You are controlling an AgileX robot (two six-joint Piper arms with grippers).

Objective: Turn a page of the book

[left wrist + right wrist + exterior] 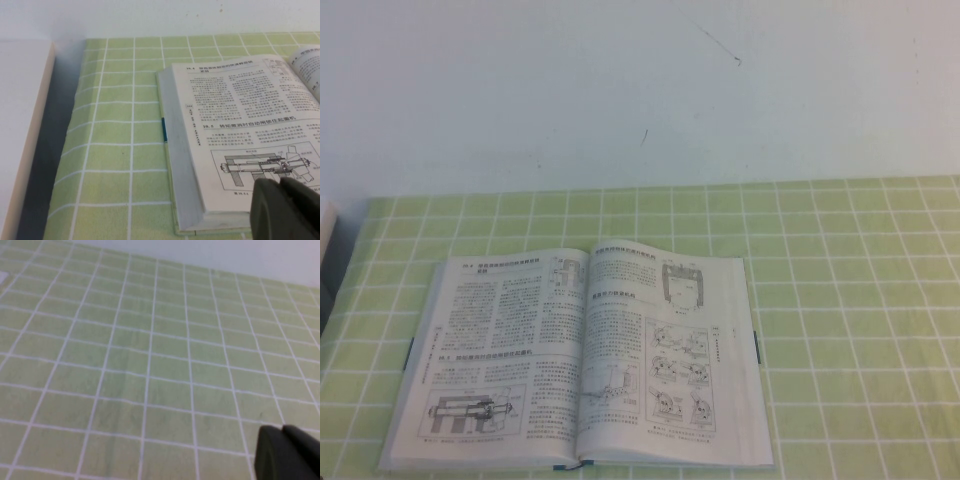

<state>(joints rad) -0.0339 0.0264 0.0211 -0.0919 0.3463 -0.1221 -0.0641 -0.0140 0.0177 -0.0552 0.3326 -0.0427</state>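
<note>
The book (585, 360) lies open and flat on the green checked tablecloth, near the front edge. The page (500, 340) is its left leaf, lying flat, with text blocks and a long machine drawing facing up. The right leaf (670, 350) shows sketches in a grid. In the left wrist view the page (240, 115) and the grey page block (180, 170) fill the right half. My left gripper (280, 181) hovers in front of the book, short of the page, shut and empty. My right gripper (282, 429) is shut and empty over bare tablecloth. Neither arm shows in the high view.
The tablecloth (840, 300) stretches to the right of the book. A white wall stands behind the table. A white flat object (20, 125) lies beyond the cloth's left edge. A blue cover tab (164, 128) sticks out at the book's left side.
</note>
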